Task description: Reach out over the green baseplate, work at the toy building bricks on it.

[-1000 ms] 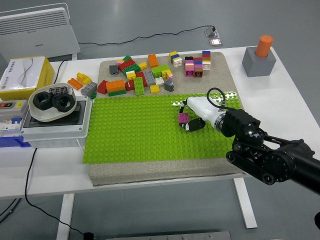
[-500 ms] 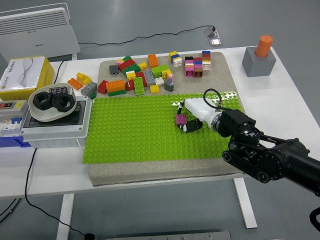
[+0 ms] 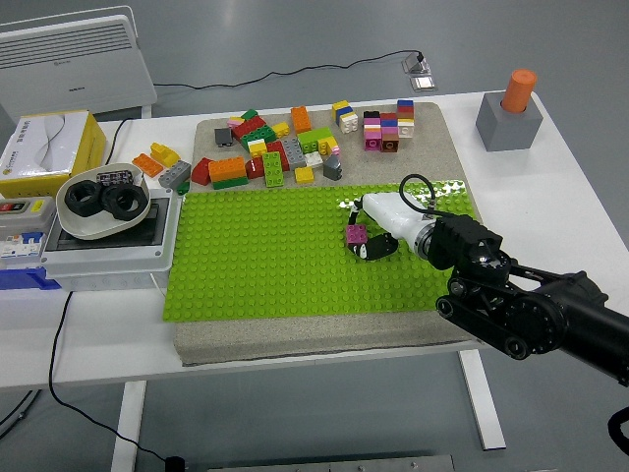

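Note:
A green baseplate point(image 3: 265, 256) lies on a grey mat in the middle of the table. A small magenta brick point(image 3: 356, 234) sits on its right part. My right hand point(image 3: 378, 234) comes in from the lower right; its white back is over the plate and its dark fingers point(image 3: 373, 248) curl at the magenta brick, touching it from the right. A pile of loose coloured bricks point(image 3: 270, 149) lies on the mat behind the plate, with stacked bricks point(image 3: 386, 128) further right. My left arm is out of view.
A grey box with black rings in a white bowl point(image 3: 101, 205) stands left of the plate, a yellow carton point(image 3: 47, 147) behind it. A grey block with an orange peg point(image 3: 511, 113) stands at the far right. A white heater point(image 3: 74, 59) is behind the table.
My right hand moved a little left over the plate with the magenta brick, then held still for the last half second.

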Controlling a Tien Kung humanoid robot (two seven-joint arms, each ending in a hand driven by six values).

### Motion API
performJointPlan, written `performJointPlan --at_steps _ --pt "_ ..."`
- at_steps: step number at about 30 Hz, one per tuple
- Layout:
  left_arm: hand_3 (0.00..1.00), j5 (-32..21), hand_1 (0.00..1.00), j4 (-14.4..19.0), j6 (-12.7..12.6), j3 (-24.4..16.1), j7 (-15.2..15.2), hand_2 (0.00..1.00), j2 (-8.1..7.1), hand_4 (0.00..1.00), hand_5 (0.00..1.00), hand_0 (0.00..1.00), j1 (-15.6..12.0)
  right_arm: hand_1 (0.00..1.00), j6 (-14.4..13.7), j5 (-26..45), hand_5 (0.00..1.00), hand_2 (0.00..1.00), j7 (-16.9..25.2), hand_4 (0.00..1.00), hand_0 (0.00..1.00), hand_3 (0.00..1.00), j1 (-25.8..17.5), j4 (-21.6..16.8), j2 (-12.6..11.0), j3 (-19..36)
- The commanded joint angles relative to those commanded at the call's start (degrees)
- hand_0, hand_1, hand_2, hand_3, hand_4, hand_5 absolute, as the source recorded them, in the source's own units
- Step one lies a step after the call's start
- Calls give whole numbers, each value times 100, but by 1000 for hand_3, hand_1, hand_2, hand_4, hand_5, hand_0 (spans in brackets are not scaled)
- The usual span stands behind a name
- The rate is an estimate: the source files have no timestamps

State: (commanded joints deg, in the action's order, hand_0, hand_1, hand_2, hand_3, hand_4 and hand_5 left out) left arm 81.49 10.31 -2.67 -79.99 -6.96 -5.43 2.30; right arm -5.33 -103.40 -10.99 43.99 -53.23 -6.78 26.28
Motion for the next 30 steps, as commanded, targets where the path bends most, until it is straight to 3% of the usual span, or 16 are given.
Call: performJointPlan --at_steps 30 --pt "771 8 718 0 -10 -19 15 674 2 827 754 769 1 832 36 -43 227 859 -33 722 756 692 -13 -32 26 67"
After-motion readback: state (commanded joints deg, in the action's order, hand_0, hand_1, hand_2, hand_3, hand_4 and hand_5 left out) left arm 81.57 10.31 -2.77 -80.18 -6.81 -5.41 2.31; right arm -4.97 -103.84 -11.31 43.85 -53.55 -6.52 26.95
